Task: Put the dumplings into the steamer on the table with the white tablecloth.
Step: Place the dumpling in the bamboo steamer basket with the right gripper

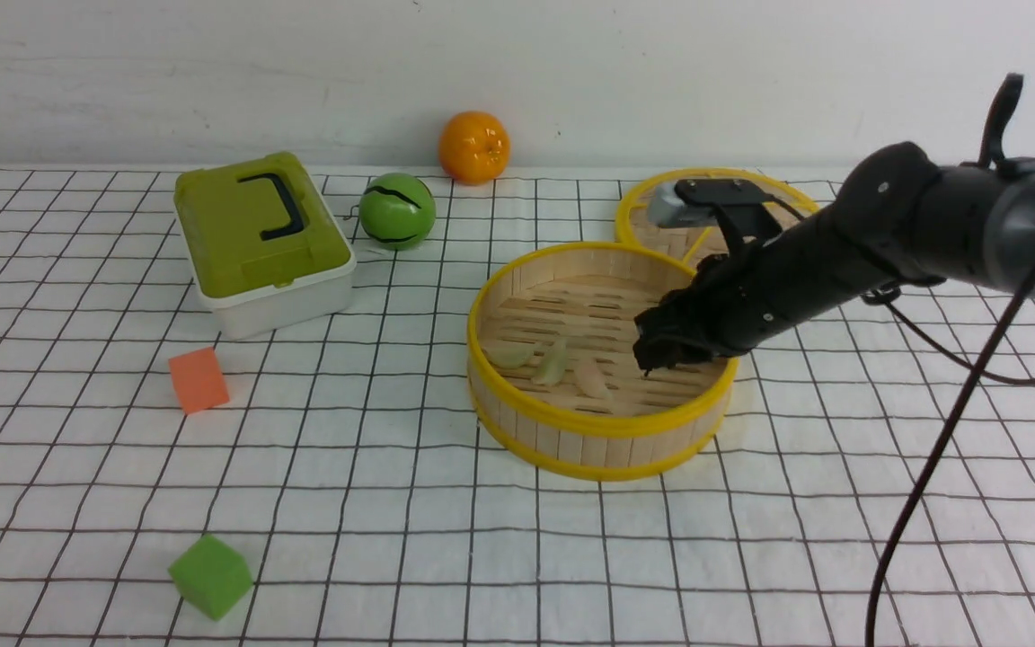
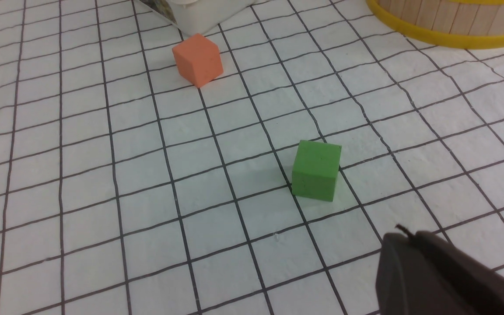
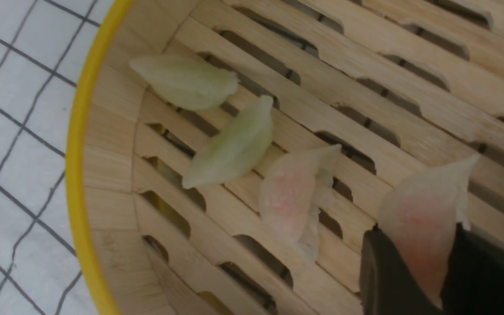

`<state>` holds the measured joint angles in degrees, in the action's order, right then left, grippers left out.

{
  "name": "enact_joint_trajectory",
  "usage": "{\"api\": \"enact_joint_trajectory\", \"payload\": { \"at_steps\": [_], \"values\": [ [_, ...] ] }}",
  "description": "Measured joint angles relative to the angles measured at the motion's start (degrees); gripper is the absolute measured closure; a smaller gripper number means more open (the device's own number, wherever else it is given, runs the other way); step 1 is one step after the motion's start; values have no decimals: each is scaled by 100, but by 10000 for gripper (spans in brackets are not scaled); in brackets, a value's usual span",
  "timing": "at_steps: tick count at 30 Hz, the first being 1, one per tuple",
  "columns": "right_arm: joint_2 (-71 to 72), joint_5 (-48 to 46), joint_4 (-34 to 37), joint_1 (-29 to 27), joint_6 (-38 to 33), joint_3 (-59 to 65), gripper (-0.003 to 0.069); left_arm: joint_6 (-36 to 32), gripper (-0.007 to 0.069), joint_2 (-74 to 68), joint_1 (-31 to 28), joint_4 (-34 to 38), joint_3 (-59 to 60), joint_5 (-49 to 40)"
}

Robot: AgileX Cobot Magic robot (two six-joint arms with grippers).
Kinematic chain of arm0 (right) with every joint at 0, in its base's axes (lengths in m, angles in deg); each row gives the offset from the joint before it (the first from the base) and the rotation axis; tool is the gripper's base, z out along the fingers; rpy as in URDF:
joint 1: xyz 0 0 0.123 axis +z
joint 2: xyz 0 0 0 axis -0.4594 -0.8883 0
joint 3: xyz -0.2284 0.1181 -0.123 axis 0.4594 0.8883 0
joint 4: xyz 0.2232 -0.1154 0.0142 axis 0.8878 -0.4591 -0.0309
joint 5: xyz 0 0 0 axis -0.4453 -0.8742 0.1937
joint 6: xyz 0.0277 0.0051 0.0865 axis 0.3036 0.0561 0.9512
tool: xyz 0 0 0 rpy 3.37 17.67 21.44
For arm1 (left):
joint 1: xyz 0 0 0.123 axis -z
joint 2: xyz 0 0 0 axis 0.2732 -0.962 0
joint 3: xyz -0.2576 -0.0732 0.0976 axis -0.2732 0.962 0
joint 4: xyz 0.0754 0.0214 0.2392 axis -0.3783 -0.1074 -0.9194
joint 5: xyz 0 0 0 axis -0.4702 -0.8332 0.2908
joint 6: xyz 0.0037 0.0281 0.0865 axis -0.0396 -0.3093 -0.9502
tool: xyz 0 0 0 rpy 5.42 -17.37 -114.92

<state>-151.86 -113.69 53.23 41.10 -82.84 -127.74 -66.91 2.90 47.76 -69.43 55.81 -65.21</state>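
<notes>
I hold a dumpling (image 3: 427,210) inside the steamer (image 1: 598,424)
Right gripper (image 3: 422,271) pinches it — translucent, pink-blushed crescent; three more lie on slats.

Steamer (image 1: 603,431): round bamboo basket, yellow rims, upright on the white tablecloth (image 1: 392,503). By its near-left wall, two green dumplings (image 3: 232,146) and a pink dumpling (image 3: 293,197) lie on the slats. Second pink dumpling (image 3: 422,210) is pinched in the right gripper (image 1: 657,359), inside the rim.

right fingers (image 1: 654,353) hang inside the steamer (image 1: 603,440), beside three dumplings (image 1: 556,363).
</notes>
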Motion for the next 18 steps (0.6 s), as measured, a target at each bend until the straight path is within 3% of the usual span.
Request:
{"api": "enact_joint_trajectory", "payload": {
  "at_steps": [2,3,7,11,16,18],
  "values": [
    [-15,0,0,0,0,0,453,0,622,0,0,-7,0,0],
    [-15,-5,15,0,0,0,393,0,621,0,0,-7,0,0],
    [54,-293,128,-26,12,-36,267,0,615,0,0,-7,0,0],
    [403,-947,100,-151,220,-170,240,3,613,0,0,-7,0,-5],
    [1779,-1947,-316,-535,435,-453,405,11,606,0,0,-7,0,-5],
    [2674,-2355,-676,-708,468,-482,566,14,605,0,0,-7,0,-5]
  ]
}}
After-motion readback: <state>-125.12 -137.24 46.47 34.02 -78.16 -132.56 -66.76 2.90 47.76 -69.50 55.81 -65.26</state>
